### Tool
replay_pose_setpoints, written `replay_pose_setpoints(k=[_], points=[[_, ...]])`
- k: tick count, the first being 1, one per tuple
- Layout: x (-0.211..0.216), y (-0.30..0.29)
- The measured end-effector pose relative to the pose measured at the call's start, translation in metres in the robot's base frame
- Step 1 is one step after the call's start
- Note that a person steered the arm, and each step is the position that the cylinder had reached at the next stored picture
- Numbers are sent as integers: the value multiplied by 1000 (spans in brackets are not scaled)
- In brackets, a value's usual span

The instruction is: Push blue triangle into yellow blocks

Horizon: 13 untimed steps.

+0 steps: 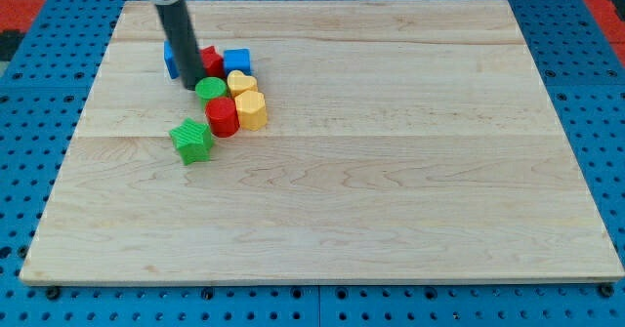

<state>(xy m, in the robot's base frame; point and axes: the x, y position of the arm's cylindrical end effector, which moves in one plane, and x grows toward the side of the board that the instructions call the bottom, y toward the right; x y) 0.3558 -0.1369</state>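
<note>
So the blocks are all bunching up near the top left of the light wooden board (391, 171). The blue block (237, 60) is sitting just above the two touching yellow blocks (247, 98), and the green star-shaped block (192, 141) is lying apart, lower left.

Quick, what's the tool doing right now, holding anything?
Tool: a bare rod, nothing to open or close, holding nothing. My tip sits at the cluster's left edge, beside the green round block, with the blue block partly hidden behind the rod.
</note>
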Motion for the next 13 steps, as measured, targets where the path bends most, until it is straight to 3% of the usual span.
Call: replay_pose_setpoints(k=[1,2,5,6,7,9,11,13], points=[[-8,40],[7,39],[1,-166],[-46,-142],[-61,-102],[-41,-55],[-67,-39],[-40,-47]])
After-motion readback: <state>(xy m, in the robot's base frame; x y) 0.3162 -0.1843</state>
